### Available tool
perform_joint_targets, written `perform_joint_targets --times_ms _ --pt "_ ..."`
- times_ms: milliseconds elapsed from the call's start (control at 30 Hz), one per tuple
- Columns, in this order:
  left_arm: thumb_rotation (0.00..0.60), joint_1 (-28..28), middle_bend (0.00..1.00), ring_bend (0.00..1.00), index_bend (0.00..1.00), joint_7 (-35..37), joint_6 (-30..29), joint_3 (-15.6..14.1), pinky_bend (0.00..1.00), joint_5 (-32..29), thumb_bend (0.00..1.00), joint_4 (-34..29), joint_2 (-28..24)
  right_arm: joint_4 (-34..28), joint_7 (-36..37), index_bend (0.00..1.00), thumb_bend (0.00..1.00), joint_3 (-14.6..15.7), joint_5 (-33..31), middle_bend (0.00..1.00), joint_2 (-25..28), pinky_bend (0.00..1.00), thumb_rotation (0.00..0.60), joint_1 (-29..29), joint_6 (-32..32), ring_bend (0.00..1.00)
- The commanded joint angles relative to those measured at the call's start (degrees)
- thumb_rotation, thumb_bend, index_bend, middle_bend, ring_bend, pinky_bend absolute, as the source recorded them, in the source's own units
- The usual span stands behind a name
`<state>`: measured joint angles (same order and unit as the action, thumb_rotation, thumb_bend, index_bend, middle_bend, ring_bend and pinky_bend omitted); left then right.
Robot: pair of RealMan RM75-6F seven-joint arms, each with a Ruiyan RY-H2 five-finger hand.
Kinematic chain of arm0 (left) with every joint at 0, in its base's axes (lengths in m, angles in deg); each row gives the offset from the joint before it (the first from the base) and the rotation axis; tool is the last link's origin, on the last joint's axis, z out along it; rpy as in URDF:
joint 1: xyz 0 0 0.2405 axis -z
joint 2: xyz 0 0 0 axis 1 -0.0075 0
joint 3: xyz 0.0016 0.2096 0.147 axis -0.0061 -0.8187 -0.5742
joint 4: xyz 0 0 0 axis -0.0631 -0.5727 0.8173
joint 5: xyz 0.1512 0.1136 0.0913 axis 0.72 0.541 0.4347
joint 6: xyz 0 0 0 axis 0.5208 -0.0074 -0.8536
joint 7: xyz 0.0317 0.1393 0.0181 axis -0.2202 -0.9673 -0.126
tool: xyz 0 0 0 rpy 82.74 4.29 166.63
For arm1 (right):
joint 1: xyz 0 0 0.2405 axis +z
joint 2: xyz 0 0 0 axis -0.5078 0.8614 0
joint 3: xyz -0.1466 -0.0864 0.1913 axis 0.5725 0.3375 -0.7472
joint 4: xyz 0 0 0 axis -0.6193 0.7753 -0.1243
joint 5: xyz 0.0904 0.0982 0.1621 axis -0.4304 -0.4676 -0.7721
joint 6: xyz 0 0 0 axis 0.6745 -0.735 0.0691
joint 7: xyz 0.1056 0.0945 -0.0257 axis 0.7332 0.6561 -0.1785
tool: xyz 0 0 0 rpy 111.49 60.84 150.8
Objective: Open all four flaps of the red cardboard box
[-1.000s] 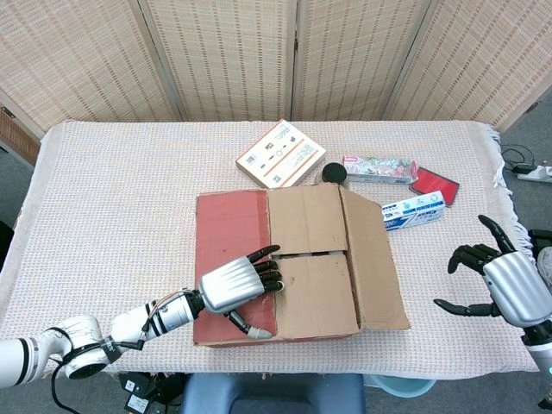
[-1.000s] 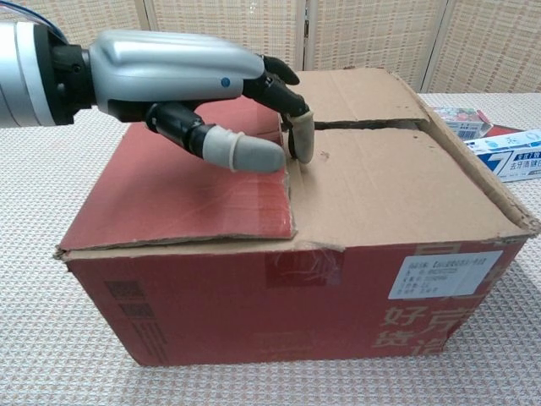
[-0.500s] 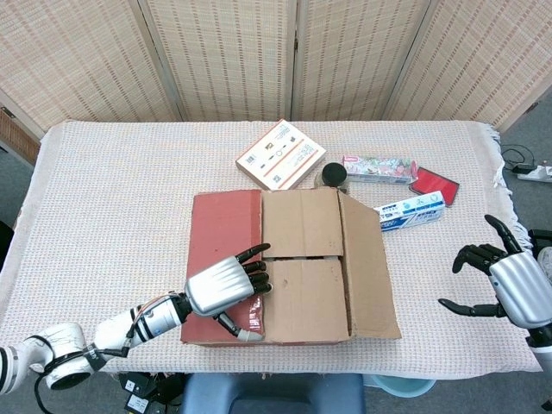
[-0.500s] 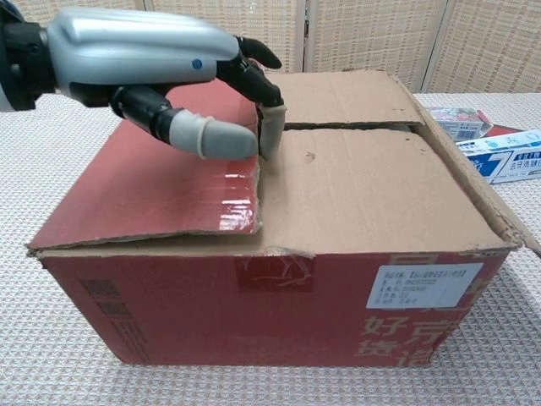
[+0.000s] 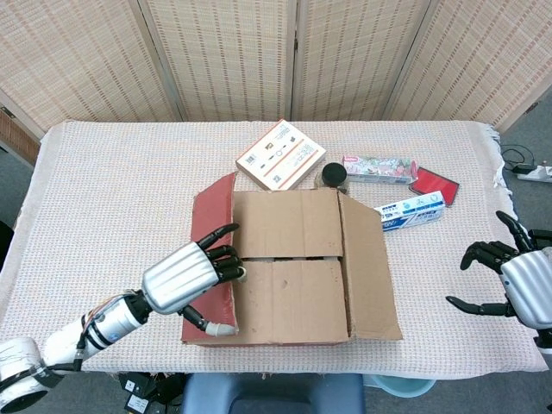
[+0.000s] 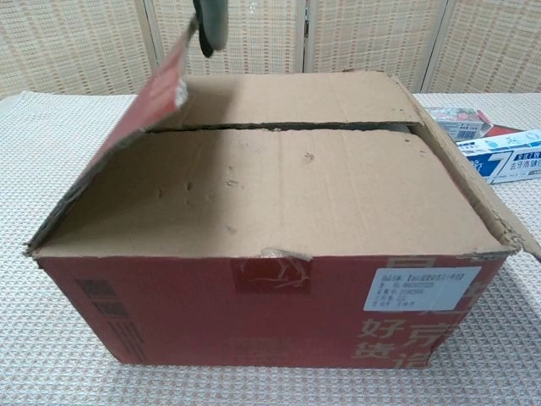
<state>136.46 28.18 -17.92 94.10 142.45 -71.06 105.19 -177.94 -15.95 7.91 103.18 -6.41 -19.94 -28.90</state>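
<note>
Because the red cardboard box (image 5: 293, 267) opens flap by flap, my left hand (image 5: 185, 278) is gripping and lifting its left flap (image 5: 214, 250).

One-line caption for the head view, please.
Left hand lifts the red box's left flap; right hand hovers open off to the side.

red box (image 5: 211, 259) with brown inner flaps (image 5: 289, 259), silver-and-black left hand (image 5: 185, 280), white woven tablecloth (image 5: 112, 190).
</note>
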Motion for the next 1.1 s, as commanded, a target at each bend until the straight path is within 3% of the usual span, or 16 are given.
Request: perform_joint_targets --times_ms 33,567,833,1000,1100 --pt "0.0 -1.9 0.45 0.34 0.43 1.6 -2.1 -0.1 0.0 -0.3 0.16 -0.1 -2.0 0.1 0.1 0.54 0.11 -0.1 -0.1 0.52 -0.1 0.0 0.173 0.1 0.2 0.5" --pt "0.0 -11.9 0.45 0.34 0.43 7.8 -12.5 -1.8 0.0 -0.9 0.16 3.0 -8.2 -0.5 0.0 0.54 0.11 -0.9 -0.6 0.52 0.3 0.0 0.171 0.7 1.1 0.5" --pt "0.0 -14.9 0.45 0.33 0.43 8.7 -13.8 -1.5 0.0 -5.0 0.16 5.5 -7.7 -0.4 0.1 0.52 0.11 -1.2 0.2 0.51 0.1 0.0 0.173 1.5 1.9 0.5" --pt "0.0 -14.9 0.44 0.3 0.41 3.5 -10.2 -1.3 0.0 -9.8 0.16 5.4 -6.2 -1.8 -4.0 0.44 0.11 -1.1 2.3 0.46 0.4 0.03 0.329 3.4 4.6 0.49" --pt "0.0 -15.0 0.42 0.29 0.36 -0.4 -7.7 -1.5 0.0 -13.8 0.16 4.5 -4.5 -3.6 -6.5 0.36 0.11 -1.1 4.1 0.41 0.5 0.07 0.373 5.6 7.6 0.46"
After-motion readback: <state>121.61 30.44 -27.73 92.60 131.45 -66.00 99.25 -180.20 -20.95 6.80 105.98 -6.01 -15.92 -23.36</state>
